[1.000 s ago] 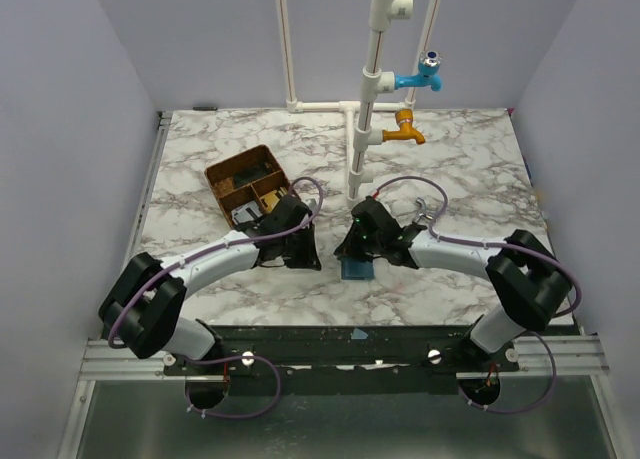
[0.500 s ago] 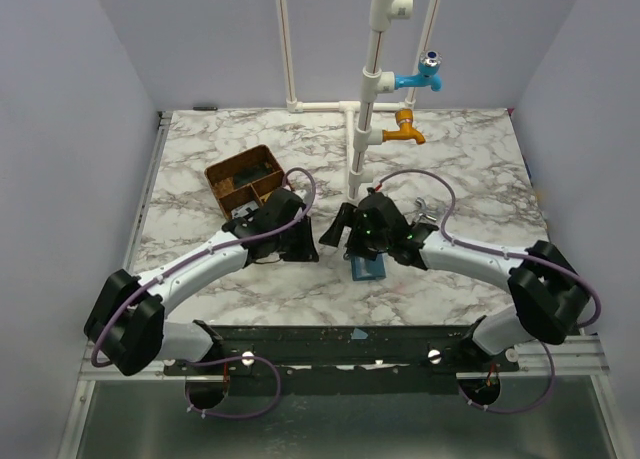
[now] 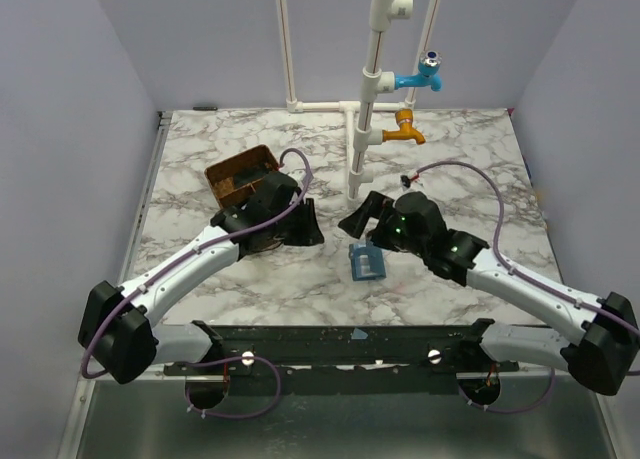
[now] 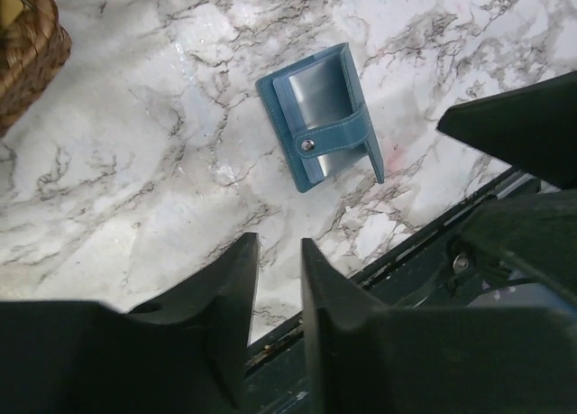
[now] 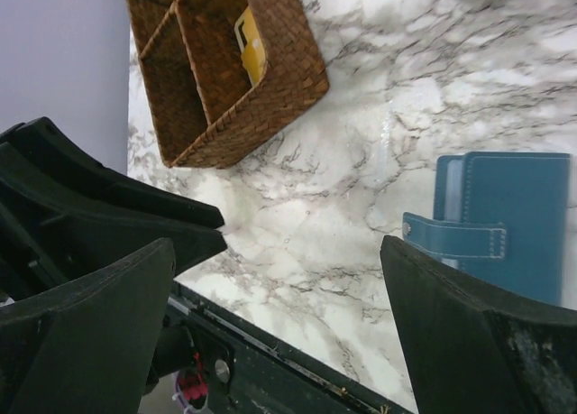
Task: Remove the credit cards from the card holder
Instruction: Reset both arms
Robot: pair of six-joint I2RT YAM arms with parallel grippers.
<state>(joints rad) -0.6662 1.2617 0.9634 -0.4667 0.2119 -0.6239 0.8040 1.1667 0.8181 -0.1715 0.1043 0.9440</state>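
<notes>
The card holder (image 3: 366, 263) is lying flat on the marble table (image 3: 470, 169), close to the near edge and roughly midway along it. It's a small blue rectangular sleeve, its long sides running away from that edge at a slight tilt. A blue strap (image 4: 338, 139) is crossing its face, unfastened, with a metal snap at its free end. The credit cards (image 4: 317, 82) are showing as pale grey-white panels either side of the strap, tucked inside.
</notes>
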